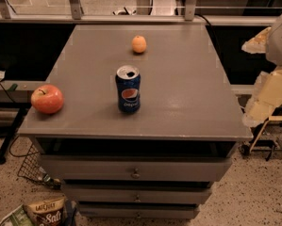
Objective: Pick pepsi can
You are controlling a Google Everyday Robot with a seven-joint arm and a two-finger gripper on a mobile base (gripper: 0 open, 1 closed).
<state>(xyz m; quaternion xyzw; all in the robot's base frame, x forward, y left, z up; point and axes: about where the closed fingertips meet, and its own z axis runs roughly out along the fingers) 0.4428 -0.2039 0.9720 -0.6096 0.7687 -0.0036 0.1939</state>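
The pepsi can (128, 89) stands upright near the middle of the grey tabletop (187, 88), a little towards the front edge. Its round red-white-blue logo and white lettering face the camera, and its silver top shows a dark opening. Nothing touches it; bare tabletop lies all around it. Behind it, further back on the tabletop, sits a small orange fruit (139, 44), well apart from the can. Towards the view's left edge a red apple (47, 99) rests near the front left corner of the tabletop, also well apart from the can. My jaws are off at the view's right edge, among the pale cream and grey parts of my arm (272, 88), which hang beyond the tabletop's right side and not over it. The can therefore lies well apart from my jaws, away towards the left of the view, with a wide stretch of bare tabletop between us. My jaws are spread wide open, and they hold nothing that I can make out. Under the tabletop is a stack of grey drawers (135, 169) with small knobs. On the speckled floor at lower left lie a wire basket (29, 168) and a snack bag (46, 211). Behind the tabletop runs a metal rail (131, 19).
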